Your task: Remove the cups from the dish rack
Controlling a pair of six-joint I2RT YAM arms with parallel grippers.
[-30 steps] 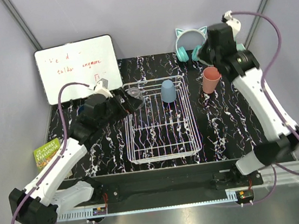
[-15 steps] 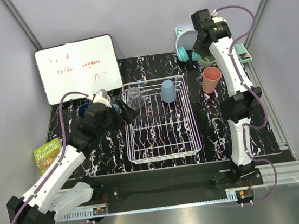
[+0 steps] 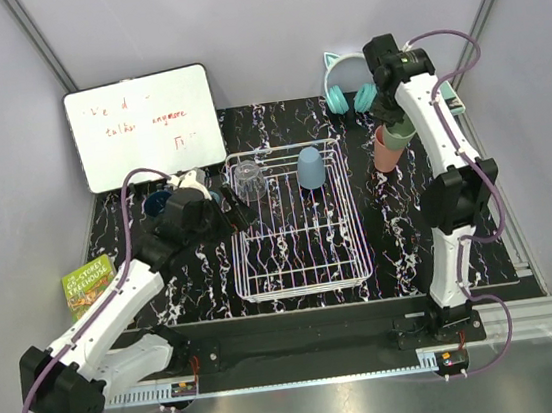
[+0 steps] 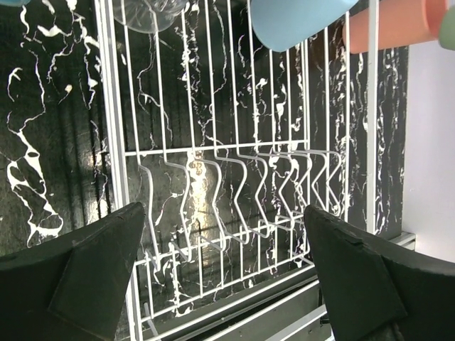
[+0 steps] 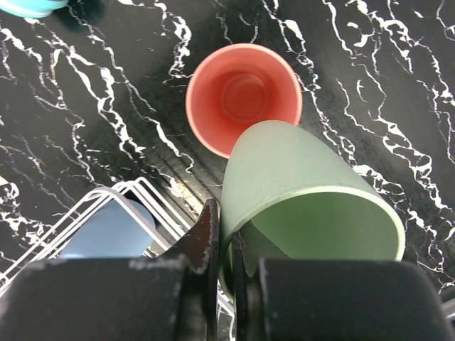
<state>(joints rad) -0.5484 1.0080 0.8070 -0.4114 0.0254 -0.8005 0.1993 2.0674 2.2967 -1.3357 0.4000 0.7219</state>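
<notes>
Well left of the dish rack [image 3: 306, 289] lies a flat green paperback [image 3: 87, 282]. Behind the rack's rear left corner stands a glossy whiteboard [image 3: 143, 122] with rounded corners and red scribbles.

Just left of the rack, a dark navy mug [image 3: 158, 202] shows as a rounded dark shape, half hidden by the left arm. The left gripper [image 4: 224, 207] hovers at the rack's left rim. Its matte black, wedge-shaped fingers [image 4: 92, 277] are spread wide with nothing between them.

The rack is a rectangle of thin white-coated wire with open grid sides and floor. It stands on a black table [image 3: 401, 236] veined in white like marble. In the rack's rear left corner sits a clear glass [image 3: 247, 180]. Right of it, also at the rear of the rack, is a matte, tapered light-blue tumbler [image 3: 311, 167], mouth down.

Just right of the rack's rear right corner, a salmon-pink tumbler [image 3: 387, 156] stands upright on the table. Over it hangs a tilted sage-green tumbler [image 5: 306, 185]. The right gripper [image 5: 223, 226] is clamped on its wall, one finger outside and one inside the rim. Behind that same corner of the rack lie teal cat-ear headphones [image 3: 347, 85].

The left wrist view most clearly shows the zigzag dividers bent into the rack's floor. The right wrist view alone looks into the salmon tumbler's smooth round bottom and shows the pinch on the green wall, which the arm hides from overhead. No view settles whether the green tumbler touches the salmon rim.
</notes>
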